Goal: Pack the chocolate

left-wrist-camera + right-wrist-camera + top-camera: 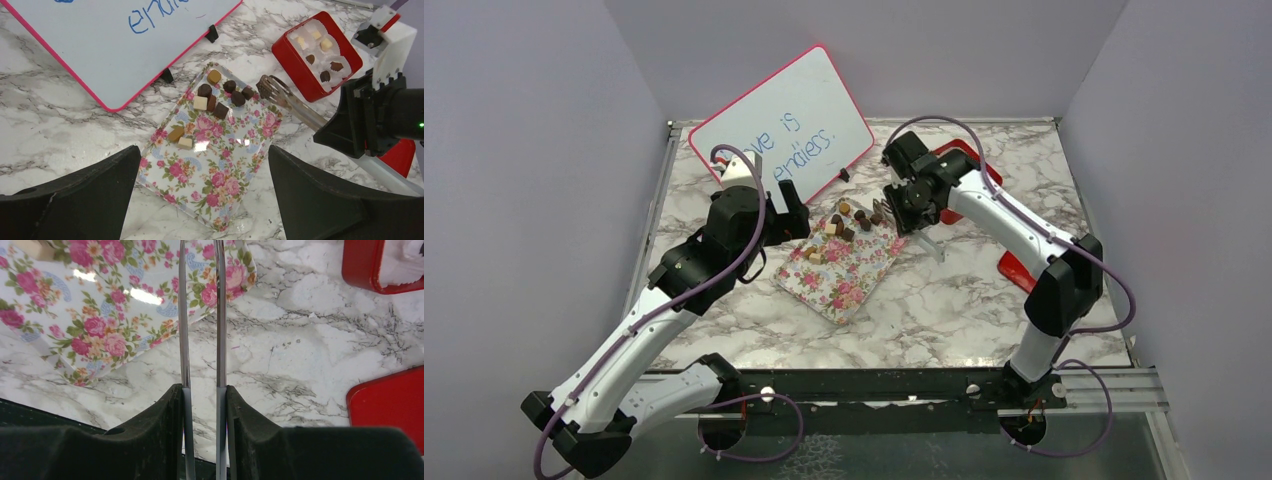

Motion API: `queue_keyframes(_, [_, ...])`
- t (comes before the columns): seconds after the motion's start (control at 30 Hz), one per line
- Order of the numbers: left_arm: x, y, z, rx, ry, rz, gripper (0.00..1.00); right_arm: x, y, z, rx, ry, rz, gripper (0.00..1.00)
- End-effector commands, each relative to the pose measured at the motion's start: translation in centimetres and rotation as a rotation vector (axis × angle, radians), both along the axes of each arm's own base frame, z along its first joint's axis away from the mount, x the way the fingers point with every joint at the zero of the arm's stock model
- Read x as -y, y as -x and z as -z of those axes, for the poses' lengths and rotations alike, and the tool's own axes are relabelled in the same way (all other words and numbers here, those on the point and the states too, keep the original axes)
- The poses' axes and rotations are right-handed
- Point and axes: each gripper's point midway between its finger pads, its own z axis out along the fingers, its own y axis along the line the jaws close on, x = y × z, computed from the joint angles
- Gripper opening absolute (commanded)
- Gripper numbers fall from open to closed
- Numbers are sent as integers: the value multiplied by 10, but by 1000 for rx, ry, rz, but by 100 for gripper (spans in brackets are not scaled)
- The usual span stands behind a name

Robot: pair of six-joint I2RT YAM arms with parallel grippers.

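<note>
The left hand (789,218) is noted spread fully wide and empty, beside the left edge of the floral-patterned rectangular tray (215,167) on the marble-patterned counter (60,125). The right hand (202,390) is clamped on slim metal tongs (295,102). The small brown and cream chocolate pieces (221,110) are clustered at the tray's far end. A few more are seated in the red square box (292,70). The tong tips are cut off in the right wrist view, but the left wrist view shows a brown piece pinched in them.
</note>
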Motion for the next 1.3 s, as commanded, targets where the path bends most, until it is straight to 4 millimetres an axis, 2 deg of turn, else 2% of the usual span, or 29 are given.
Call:
queue_keyframes(0.0, [-1,-4,-7,24,5,-12,99,8,-10,-45,87,-46,62,23])
queue_keyframes(0.13, [0,-4,-7,21,7,-9,99,22,-21,-59,96,-74,117,23])
queue_keyframes(0.23, [0,-5,-7,22,6,-8,99,31,-27,-60,86,-95,150,23])
queue_keyframes(0.4, [1,-5,-8,24,13,-8,99,50,-32,-54,52,-96,218,23])
queue_keyframes(0.57, [-1,-4,-10,30,12,-10,99,84,-42,-45,17,-93,300,23])
queue_keyframes(0.67, [-1,-4,-9,31,9,-12,99,98,-49,-41,16,-97,325,23])
queue_keyframes(0.8, [1,-5,-9,26,10,-9,99,110,-55,-30,-6,-100,356,25])
queue_keyframes(1.27, [4,-8,-12,25,1,4,99,119,-85,-3,-24,-115,381,29])
